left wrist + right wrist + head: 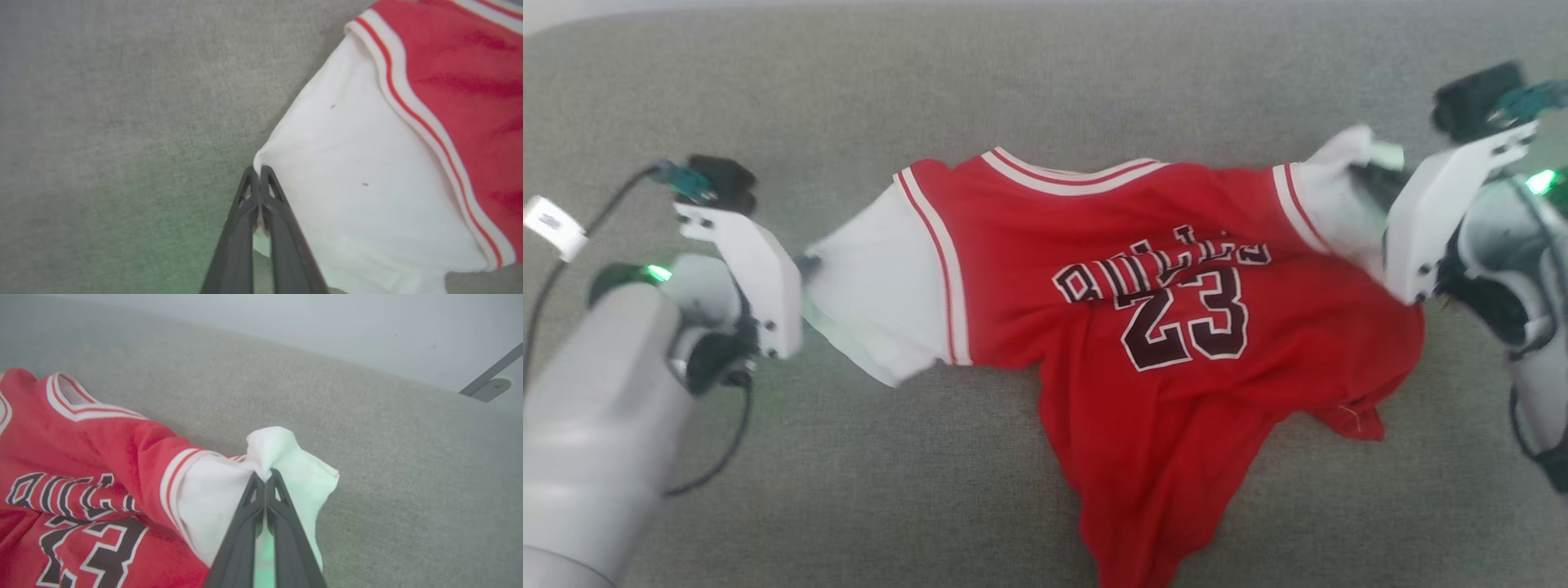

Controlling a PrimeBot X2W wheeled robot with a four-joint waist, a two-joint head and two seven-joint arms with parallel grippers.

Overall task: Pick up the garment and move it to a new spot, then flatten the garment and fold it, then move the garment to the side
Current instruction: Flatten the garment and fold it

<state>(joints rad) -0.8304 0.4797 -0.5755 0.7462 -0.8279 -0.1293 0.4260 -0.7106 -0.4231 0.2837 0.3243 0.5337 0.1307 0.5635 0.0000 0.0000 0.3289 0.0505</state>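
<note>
**Shirt pinched by both sleeves, hem in a twist**

The shirt (1013,245) lies face up in the middle of the grey fabric surface (1045,82), its lower half twisted and crumpled. The left fingers (241,228) are closed tight on the edge of the left sleeve (347,163). The right fingers (243,539) are closed tight on a bunched fold of the right sleeve (286,453). The left grip looks shallow to me, right at the cloth's edge. If the 2 arms pull apart or lift unevenly, a sleeve could slip free and leave 1 side dangling. The twisted hem may also drag and tuck under, so the shirt lands creased.
</note>
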